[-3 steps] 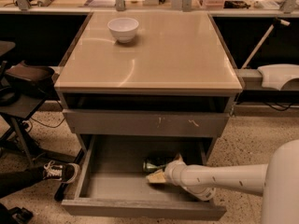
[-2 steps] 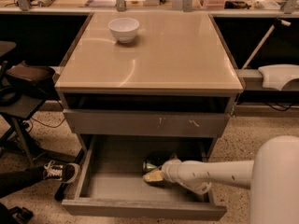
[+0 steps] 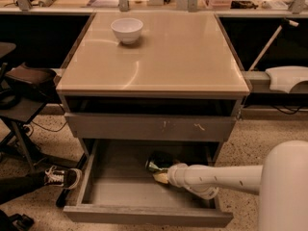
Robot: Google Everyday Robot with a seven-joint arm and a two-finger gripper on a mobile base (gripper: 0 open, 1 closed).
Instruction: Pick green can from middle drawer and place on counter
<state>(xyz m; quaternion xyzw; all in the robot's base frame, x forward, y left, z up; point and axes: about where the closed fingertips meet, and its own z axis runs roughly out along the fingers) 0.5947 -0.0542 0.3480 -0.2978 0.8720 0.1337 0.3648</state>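
Observation:
The green can [image 3: 158, 161] lies on its side inside the open middle drawer [image 3: 115, 189], right of centre and toward the back. My gripper [image 3: 161, 177] is down in the drawer at the end of the white arm [image 3: 216, 178] that reaches in from the right. It sits with its fingers around the can and touches or nearly touches it. The can rests on the drawer floor. The counter [image 3: 159, 57] above is tan and glossy.
A white bowl [image 3: 127, 30] stands on the counter's back left. A closed grey drawer front with white scuff marks [image 3: 150, 127] is above the open drawer. A black chair [image 3: 19, 95] and a shoe [image 3: 62, 177] are at the left.
The arm's wrist has drawn in closer to the can. The gripper stays low in the drawer around it. The can shows a little more and has not been lifted.

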